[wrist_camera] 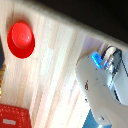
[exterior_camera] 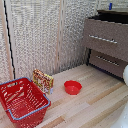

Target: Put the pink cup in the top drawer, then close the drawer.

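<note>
The storage unit (exterior_camera: pixel 107 45) is a dark brown dresser at the exterior view's right. Its top drawer stands pulled out, with a dark opening (exterior_camera: pixel 111 18) above the drawer front and its silver handle (exterior_camera: pixel 102 39). A small blue tip (exterior_camera: pixel 110 6) pokes down over that opening at the frame's upper edge; it looks like a fingertip of the pinch receptors, and the jaws cannot be made out. The pink recepticle is hidden in both views. The wrist view looks down on the floor and shows no fingers.
A red bowl (exterior_camera: pixel 72 87) (wrist_camera: pixel 21 39) sits on the light wood floor. A red plastic basket (exterior_camera: pixel 21 102) (wrist_camera: pixel 12 117) and a snack box (exterior_camera: pixel 43 80) are at the exterior view's left. The white robot body (wrist_camera: pixel 102 87) (exterior_camera: pixel 125 75) is by the dresser.
</note>
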Robot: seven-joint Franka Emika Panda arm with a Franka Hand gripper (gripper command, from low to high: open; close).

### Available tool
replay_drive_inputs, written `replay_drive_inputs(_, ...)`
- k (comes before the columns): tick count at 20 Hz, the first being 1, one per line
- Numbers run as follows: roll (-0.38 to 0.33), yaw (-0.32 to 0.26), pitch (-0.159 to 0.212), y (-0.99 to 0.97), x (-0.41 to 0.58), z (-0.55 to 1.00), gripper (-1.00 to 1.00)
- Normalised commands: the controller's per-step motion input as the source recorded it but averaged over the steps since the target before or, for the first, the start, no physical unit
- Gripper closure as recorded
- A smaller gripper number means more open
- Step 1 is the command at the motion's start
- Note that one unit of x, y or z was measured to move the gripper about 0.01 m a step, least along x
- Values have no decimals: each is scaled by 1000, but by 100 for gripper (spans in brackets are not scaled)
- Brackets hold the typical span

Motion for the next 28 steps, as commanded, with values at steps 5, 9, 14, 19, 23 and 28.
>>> replay_drive_inputs(5,-272,159,33,198,242,79,-100)
replay_drive_inputs(9,-370,155,11,24,65,16,-100)
replay_drive_inputs(14,-369,170,37,0,7,0,-100)
replay_drive_inputs(19,-359,171,141,14,-90,0,-100)
replay_drive_inputs(23,-324,127,226,183,-174,0,-100)
replay_drive_inputs(28,-322,119,237,219,-192,-64,-100)
